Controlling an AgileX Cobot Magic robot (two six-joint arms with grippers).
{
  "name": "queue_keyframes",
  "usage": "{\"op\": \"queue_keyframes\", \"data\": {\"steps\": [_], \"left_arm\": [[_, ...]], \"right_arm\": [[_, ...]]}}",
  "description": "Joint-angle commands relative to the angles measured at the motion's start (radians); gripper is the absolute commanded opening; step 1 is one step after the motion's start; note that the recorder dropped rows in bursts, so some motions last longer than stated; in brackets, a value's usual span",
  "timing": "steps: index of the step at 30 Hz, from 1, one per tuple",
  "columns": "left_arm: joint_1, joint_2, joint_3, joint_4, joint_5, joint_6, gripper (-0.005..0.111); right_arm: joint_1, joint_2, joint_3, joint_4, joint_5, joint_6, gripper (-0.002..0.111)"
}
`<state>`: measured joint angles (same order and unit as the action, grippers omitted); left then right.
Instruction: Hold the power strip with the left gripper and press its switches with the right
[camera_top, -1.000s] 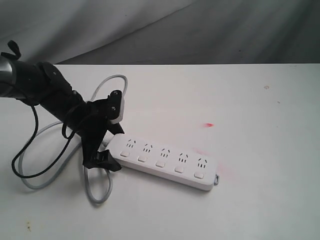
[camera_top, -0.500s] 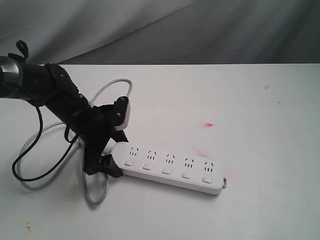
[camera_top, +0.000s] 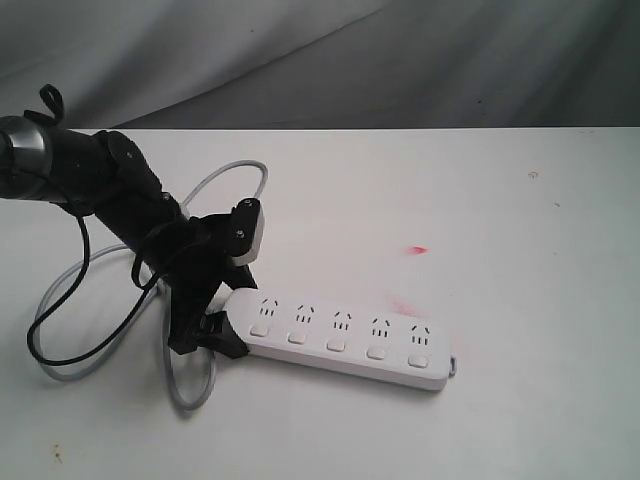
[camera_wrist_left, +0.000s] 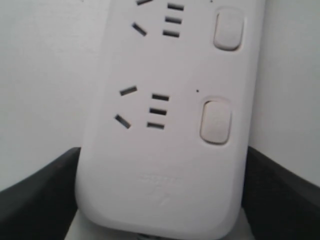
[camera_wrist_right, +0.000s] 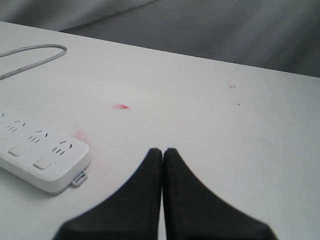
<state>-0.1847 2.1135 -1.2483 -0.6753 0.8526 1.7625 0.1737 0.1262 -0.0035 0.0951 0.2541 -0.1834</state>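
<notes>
The power strip (camera_top: 340, 335) lay flat on the white worktop (camera_top: 520, 300), about midway across and towards the near side. Its length ran left to right, with the right end slightly nearer. Five sockets (camera_top: 341, 320) faced up, with the five switches (camera_top: 336, 346) in a row along the near edge, none touched. The left tool (camera_top: 233, 300) straddled the left end of the strip. In the left wrist view its black fingers (camera_wrist_left: 40, 190) sat against both long sides of the rounded end, so the tool was closed on the strip at a wide setting. The grey cord (camera_top: 190, 390) left that end and looped across the left of the worktop, beside a black cable (camera_top: 60, 350) hanging from the arm. The right tool (camera_wrist_right: 162, 160) was out of the exterior view. Its own camera showed its two fingers pressed together with nothing between them, clear of the strip's right end (camera_wrist_right: 40, 160). A small red mark (camera_top: 418, 249) lay on the worktop beyond the strip's right end.
</notes>
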Motion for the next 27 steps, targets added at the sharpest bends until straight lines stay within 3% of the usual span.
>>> {"op": "queue_keyframes", "data": {"steps": [1, 7, 27], "left_arm": [[-0.007, 0.005, -0.002, 0.005, 0.034, -0.01, 0.063], [-0.007, 0.005, -0.002, 0.005, 0.036, -0.01, 0.05], [-0.007, 0.005, -0.002, 0.005, 0.036, -0.004, 0.05]], "right_arm": [[-0.006, -0.005, 0.003, -0.007, -0.009, 0.0, 0.0], [-0.006, -0.005, 0.003, -0.007, -0.009, 0.0, 0.0], [-0.006, -0.005, 0.003, -0.007, -0.009, 0.0, 0.0]]}}
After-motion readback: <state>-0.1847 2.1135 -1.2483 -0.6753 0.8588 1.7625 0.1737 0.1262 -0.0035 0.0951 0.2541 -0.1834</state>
